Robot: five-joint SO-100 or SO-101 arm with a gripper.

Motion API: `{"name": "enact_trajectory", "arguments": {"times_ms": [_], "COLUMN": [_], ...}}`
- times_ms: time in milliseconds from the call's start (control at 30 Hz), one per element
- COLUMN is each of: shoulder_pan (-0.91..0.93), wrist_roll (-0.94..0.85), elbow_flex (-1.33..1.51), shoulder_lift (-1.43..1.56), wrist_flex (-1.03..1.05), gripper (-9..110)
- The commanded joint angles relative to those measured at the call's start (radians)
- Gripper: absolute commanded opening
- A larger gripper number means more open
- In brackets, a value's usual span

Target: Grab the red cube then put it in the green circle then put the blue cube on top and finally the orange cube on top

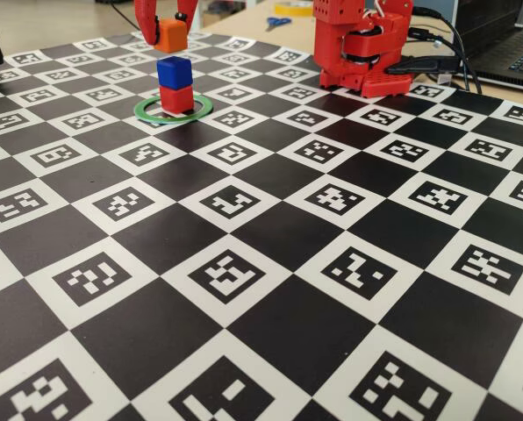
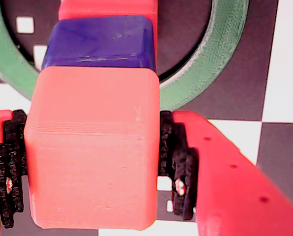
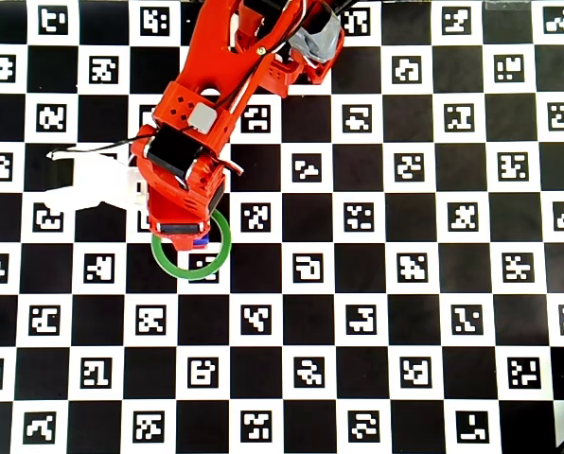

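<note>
red cube (image 1: 177, 98): inside green circle (image 1: 147, 114), far-left board corner | blue cube (image 1: 173, 71): stacked on red | orange cube (image 1: 170, 36): gripped, just above

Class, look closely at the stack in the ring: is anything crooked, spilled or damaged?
Nothing stands out. The blue cube sits squarely on the red cube inside the green circle; the orange cube hangs gripped above.

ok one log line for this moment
stage: final cube | gripper: shut on orange cube, above blue cube | blue on red cube in green circle
</note>
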Motion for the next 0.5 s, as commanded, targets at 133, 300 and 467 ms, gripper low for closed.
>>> {"name": "enact_trajectory", "arguments": {"times_ms": [133, 300, 467], "shoulder_pan": [0.005, -0.003, -0.008], "wrist_roll": [0.0, 0.003, 0.008], "elbow_flex": [0.008, 0.02, 0.021], "shoulder_lift": [0.112, 0.117, 0.118], "wrist_flex": [-0.025, -0.032, -0.038], "gripper": [8, 8, 8]}}
